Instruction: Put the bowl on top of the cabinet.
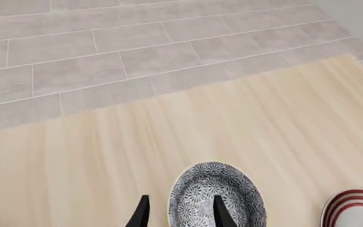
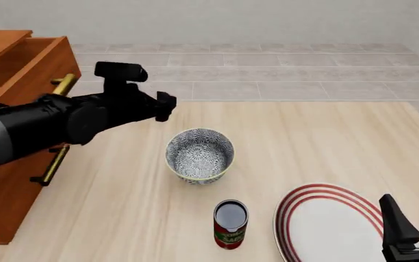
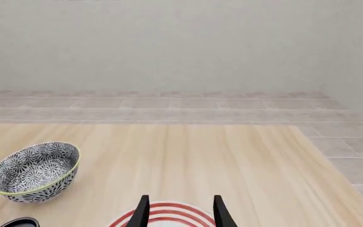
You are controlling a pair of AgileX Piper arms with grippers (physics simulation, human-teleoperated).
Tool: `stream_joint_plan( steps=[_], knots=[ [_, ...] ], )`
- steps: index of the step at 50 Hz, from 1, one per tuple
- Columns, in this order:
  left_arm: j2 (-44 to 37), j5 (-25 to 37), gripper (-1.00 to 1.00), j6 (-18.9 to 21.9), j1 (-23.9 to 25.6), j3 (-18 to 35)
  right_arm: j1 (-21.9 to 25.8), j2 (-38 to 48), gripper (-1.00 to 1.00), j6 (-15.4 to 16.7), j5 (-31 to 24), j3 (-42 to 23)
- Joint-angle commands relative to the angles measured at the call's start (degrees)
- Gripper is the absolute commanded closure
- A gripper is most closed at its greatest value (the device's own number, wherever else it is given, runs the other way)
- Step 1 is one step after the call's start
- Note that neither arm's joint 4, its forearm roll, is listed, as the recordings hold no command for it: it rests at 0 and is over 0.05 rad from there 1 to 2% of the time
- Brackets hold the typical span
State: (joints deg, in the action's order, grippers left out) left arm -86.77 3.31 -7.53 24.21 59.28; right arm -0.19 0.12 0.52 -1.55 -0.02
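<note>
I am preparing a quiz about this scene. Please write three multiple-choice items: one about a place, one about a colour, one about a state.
1. Where does the can stand in the front view?
A. nearer the camera than the patterned bowl
B. on the cabinet
C. on the ringed plate

2. What colour are the plate's rings?
A. blue
B. red
C. green

3. How is the left gripper?
A. shut on the bowl
B. shut on the can
C. open, holding nothing

Answers:
1. A: the can is on the table just in front of the patterned bowl, away from the cabinet.
2. B: the ringed plate is white with red rings.
3. C: the left gripper shows its fingers apart above the bowl, gripping nothing.
</note>
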Motion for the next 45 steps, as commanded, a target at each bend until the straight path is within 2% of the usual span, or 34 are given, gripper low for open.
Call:
stream_joint_plan(
  steps=[1,12,20,45],
  knots=[
    [-7.5,-0.4,-1.00,-0.4,-1.2,2.4,0.1,-0.1,-1.00,0.1,0.2,0.0],
    [-11.3,-4.5,-1.00,-0.8,-0.2,-0.5,0.1,-0.1,-1.00,0.0,0.4,0.0],
    [-15.6,-6.9,-1.00,0.2,0.4,-1.2,0.1,-0.1,-1.00,-0.3,0.4,0.0],
    [-21.8,-12.2,-1.00,-0.7,1.8,-3.4,0.4,-0.1,-1.00,-0.6,0.2,0.0]
  ],
)
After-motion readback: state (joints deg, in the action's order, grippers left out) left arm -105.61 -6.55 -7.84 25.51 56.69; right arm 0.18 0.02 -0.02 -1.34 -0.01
